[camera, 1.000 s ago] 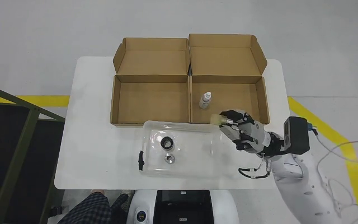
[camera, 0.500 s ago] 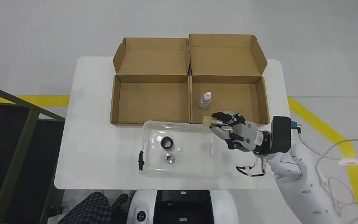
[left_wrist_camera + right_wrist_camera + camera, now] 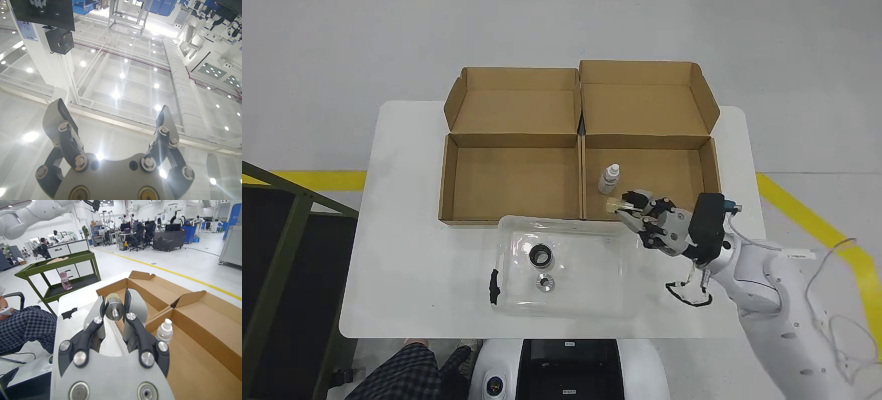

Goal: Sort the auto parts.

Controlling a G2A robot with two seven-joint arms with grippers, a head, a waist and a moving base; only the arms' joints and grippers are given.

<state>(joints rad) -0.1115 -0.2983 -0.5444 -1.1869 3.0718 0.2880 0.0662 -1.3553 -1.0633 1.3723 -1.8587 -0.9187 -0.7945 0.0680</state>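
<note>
Above the near wall of the right box [image 3: 682, 175], our right gripper [image 3: 114, 298] clamps a threaded metal part [image 3: 114, 311]; we should next release it inside.

We see a short steel cylinder [image 3: 112, 310], with a threaded stud on one end and a pale cap on the other, clamped between the fingers of the right gripper [image 3: 114, 297]. It hangs over the near left corner of the right open cardboard box [image 3: 672, 175]. A small white spray bottle [image 3: 609, 179] sits at the left side of that box. The left open cardboard box [image 3: 512, 185] adjoins it. Nearer to us, the clear plastic tray [image 3: 587, 275] holds a black ring-shaped part [image 3: 540, 256] and, just nearer, a small silver round part [image 3: 545, 283].
</note>
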